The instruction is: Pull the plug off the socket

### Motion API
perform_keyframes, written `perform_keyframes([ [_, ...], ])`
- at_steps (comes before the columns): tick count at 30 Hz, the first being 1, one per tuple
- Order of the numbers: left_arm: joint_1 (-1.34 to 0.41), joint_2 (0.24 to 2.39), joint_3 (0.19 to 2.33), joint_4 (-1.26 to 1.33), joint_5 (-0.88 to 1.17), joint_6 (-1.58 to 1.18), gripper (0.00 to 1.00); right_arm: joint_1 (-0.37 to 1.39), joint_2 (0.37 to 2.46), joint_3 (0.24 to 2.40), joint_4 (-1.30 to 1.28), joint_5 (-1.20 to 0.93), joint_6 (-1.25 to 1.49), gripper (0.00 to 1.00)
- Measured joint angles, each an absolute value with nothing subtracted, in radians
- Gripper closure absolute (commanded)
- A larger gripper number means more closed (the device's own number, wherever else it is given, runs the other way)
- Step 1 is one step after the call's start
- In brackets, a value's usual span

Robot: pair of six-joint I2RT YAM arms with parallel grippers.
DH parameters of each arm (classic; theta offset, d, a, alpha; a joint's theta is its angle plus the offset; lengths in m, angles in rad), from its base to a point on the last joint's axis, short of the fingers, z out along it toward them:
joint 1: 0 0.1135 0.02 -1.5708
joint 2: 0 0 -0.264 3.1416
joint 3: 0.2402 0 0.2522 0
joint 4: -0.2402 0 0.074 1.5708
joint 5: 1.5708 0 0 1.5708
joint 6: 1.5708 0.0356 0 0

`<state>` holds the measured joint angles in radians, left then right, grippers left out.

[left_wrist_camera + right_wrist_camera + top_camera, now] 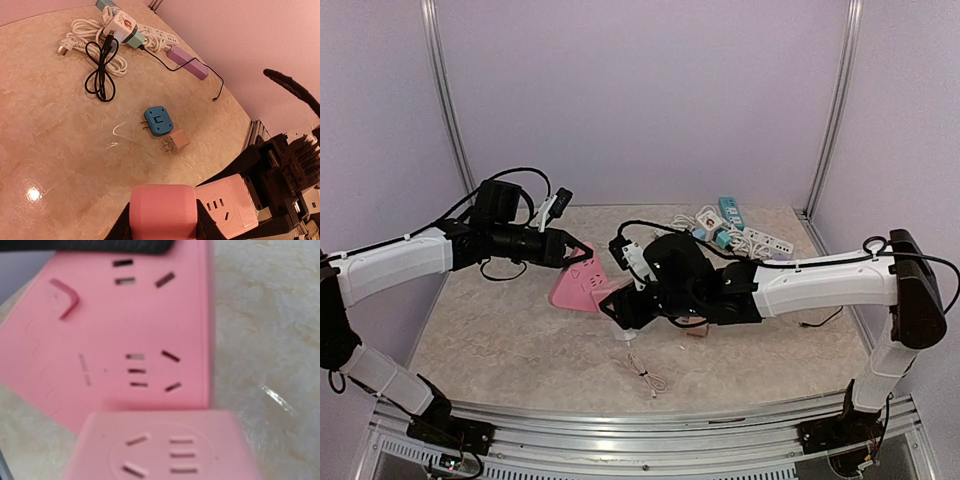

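Extraction looks unfinished. Top view: left gripper (568, 250) clamps the glossy pink socket strip (575, 287) at frame centre, and right gripper (620, 303) grasps the pink plug block (610, 291) at the strip's lower-right end. Left wrist view: rounded strip at bottom centre, boxy plug touching it. Right wrist view: smooth slotted plastic fills the left and middle of the frame. Whether a gap has opened, I cannot tell.

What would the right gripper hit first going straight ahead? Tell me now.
Most likely the pink plug, which sits right at the right gripper and may be in its grasp. The socket lies just behind it. Depth is unclear.
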<state>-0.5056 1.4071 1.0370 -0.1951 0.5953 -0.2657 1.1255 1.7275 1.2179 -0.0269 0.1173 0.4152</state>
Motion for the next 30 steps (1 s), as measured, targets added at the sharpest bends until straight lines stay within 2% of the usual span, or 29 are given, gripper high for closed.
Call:
perform_keyframes([
  [14,-0.505,1.407,1.037,-0.192,0.59,-0.266,1.0,1.132,1.728,1.23,-0.046,0.144,0.403,1.0],
  [24,-0.45,1.425,1.039,-0.249,0.562,-0.256,1.0,1.163,1.764,1.361,-0.194,0.389,0.378,1.0],
  [30,-0.449,1.434,1.039,-0.27,0.562,-0.256,1.0,1.178,1.781,1.376,-0.235,0.437,0.368,1.0],
])
